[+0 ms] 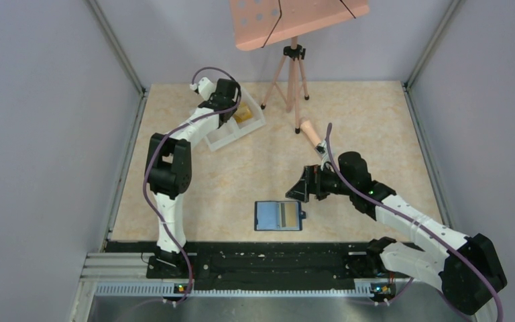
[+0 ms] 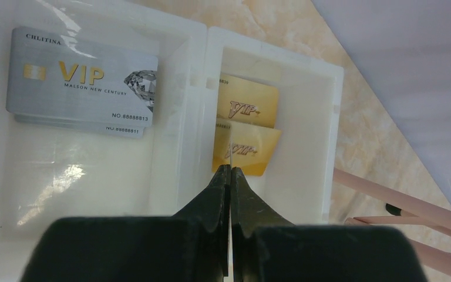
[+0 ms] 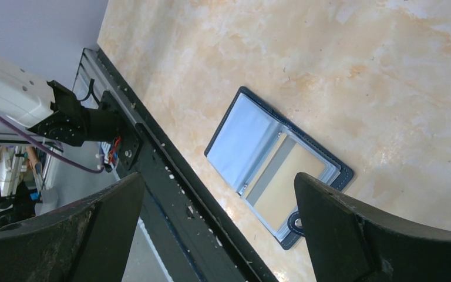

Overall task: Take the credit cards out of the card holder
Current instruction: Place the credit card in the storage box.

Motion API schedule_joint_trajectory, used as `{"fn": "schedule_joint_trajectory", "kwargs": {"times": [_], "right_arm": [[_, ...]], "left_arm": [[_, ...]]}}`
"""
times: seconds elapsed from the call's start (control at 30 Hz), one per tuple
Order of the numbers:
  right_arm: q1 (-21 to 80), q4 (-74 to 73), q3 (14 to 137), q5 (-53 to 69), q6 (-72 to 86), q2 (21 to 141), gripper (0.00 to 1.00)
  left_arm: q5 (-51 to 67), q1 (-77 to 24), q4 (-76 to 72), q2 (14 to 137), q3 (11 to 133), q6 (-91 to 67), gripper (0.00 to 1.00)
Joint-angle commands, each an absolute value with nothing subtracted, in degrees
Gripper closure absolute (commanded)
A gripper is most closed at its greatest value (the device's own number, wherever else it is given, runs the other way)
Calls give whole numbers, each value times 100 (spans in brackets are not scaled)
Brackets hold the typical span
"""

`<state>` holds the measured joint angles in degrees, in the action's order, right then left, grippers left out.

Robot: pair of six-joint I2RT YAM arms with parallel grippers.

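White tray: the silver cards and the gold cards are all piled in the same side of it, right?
Not quite. The white tray does hold the silver cards and the gold cards, but they are in different sides, one kind in each. The left wrist view shows it.

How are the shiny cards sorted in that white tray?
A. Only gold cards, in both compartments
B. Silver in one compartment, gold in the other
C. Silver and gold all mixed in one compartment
B: the left wrist view shows the silver cards stacked in one compartment of the white tray, and the gold cards in the other, across the divider.
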<state>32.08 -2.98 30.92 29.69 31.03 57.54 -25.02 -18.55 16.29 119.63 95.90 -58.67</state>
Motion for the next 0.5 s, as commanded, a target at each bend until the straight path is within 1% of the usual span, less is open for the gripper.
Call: {"fn": "schedule_joint_trajectory", "kwargs": {"times": [0.0, 0.3, 0.47], "right_arm": [[3190, -105, 3367, 2995, 2997, 5753, 1], [3184, -102, 3349, 2993, 3006, 5729, 1], [3182, 10, 3352, 2997, 3005, 5737, 1]], "left_arm": [[-2740, -1889, 1223, 12087, 9821, -5679, 100], [-2880, -1890, 1107, 12118, 9842, -5436, 100], [-2658, -1889, 97, 11995, 9334, -5074, 100]]}}
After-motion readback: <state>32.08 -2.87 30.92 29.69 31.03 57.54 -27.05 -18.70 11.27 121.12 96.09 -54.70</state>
